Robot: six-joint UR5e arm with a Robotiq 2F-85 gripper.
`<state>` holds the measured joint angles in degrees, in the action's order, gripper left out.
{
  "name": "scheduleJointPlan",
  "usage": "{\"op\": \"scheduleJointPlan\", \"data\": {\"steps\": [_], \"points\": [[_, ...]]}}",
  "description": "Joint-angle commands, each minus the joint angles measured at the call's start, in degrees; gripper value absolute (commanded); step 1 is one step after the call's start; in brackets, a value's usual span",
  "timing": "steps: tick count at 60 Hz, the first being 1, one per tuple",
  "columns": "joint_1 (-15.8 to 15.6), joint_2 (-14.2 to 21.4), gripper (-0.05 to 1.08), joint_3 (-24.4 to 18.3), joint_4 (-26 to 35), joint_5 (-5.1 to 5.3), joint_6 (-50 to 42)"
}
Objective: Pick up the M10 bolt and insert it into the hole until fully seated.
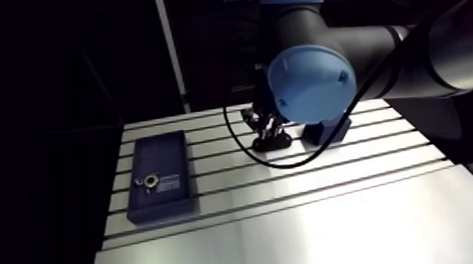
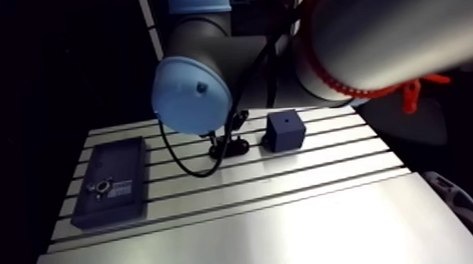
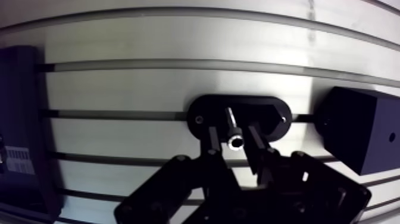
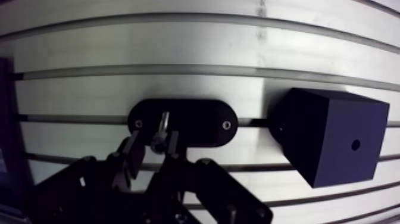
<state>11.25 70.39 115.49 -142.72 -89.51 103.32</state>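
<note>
The M10 bolt (image 3: pixel 232 128) stands upright in an oval black holder (image 3: pixel 268 113) on the slotted table (image 3: pixel 149 83). The gripper (image 3: pixel 234 143) is down over the holder, its fingers (image 3: pixel 213 143) apart, one on each side of the bolt with a sliver of gap. Just beside one end of the holder sits a black cube (image 4: pixel 333 134) with a hole (image 4: pixel 355 144) in its top. Off the holder's other end, across open table, a flat dark case (image 1: pixel 160 177) lies near the table's edge.
</note>
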Motion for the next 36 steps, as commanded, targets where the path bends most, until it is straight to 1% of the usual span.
{"op": "scheduleJointPlan", "data": {"steps": [1, 36], "points": [[0.07, -0.04, 0.66, -0.05, 0.02, 0.00, 0.00], [0.09, 0.14, 0.70, -0.13, 0.10, 0.01, 0.09]]}}
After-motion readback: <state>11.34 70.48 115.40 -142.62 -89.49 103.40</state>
